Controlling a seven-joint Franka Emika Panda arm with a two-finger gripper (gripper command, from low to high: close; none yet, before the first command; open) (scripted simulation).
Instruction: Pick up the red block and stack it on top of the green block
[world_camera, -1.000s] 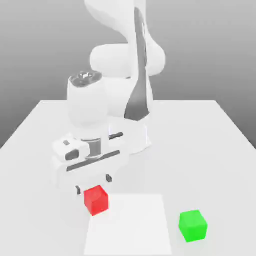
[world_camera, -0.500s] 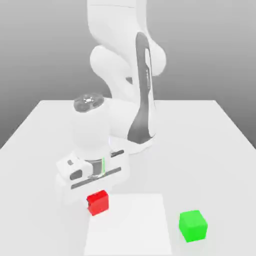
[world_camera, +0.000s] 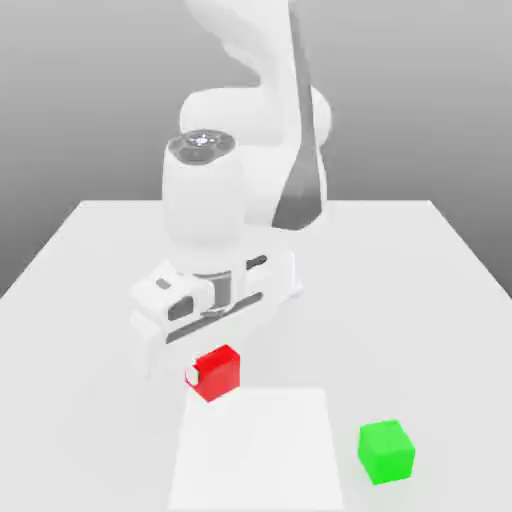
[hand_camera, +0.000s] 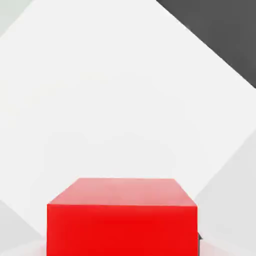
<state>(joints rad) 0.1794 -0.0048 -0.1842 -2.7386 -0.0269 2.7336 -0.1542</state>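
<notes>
The small matte red cube (world_camera: 217, 373) has its upper faces partly hidden beneath the white two-finger gripper (world_camera: 212, 372) closed on it; one pale fingertip (world_camera: 193, 376) covers its nine o'clock side. In the hand view the red cube (hand_camera: 122, 217) is cut off at six o'clock. The white arm's (world_camera: 255, 60) upper links run out at twelve o'clock.

Red block (world_camera: 218, 373) plain bright red; green block (world_camera: 386, 452) plain bright green; table (world_camera: 420, 290) white; arm (world_camera: 250, 130) white.

Red block (world_camera: 218, 373) aloft; green block (world_camera: 386, 452) tabled.
</notes>
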